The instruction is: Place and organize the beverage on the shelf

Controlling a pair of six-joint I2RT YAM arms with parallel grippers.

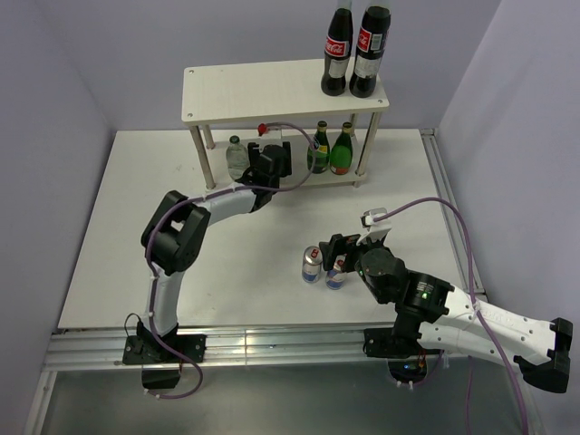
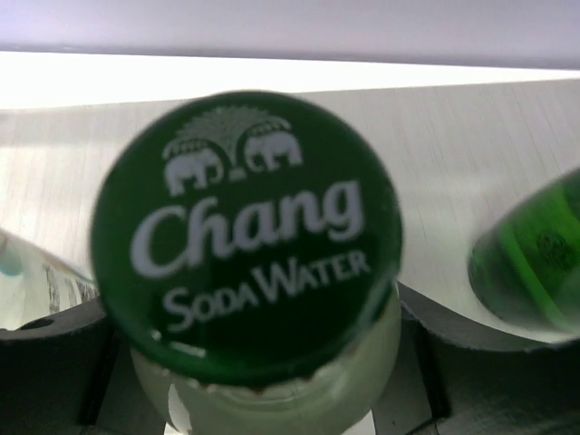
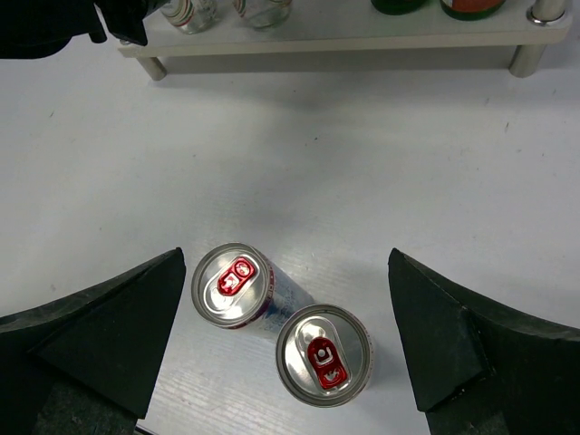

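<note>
**Left arm on a Chang bottle at the shelf; right arm over two cans**

Top external.
- The shelf [image 1: 272, 91] stands at the far side of the table [image 1: 136, 272].
- At the right end of its top board are two cola bottles [image 1: 337, 45], with red labels and white script reading Coca-Cola.
- At the right end of its lower board are two dark green bottles [image 1: 318, 149]. Their labels are too small to read.
- The left arm is bent sharply at the elbow, forearm reaching to the middle of the lower board. The left gripper [image 1: 269, 161] sits there, just right of a second clear bottle [image 1: 236, 156].
- The right arm stretches forward from its base with the wrist pitched down. The right gripper [image 1: 338, 252] hangs over two blue-and-silver cans [image 1: 312, 264]. They stand on the table in front of the shelf, well apart from it. Their brand is not legible.

Left wrist.
- A green cap [image 2: 245, 231] fills the view: two white elephants, then "Chang" and "SODA WATER".
- It tops an upright clear green-capped bottle [image 2: 272, 403].
- The fingers [image 2: 54, 335] bear on the bottle's shoulders from both sides. The jaws are partly closed and gripping it.

Right wrist.
- The jaws are spread fully and hold nothing.
- Both cans stand between the fingers [image 3: 100, 335], just beside each other, and neither finger appears to touch them.
- The cans have silver tops and red tabs, with no readable writing.
- The shelf's lower board runs along the top edge of the view.
</note>
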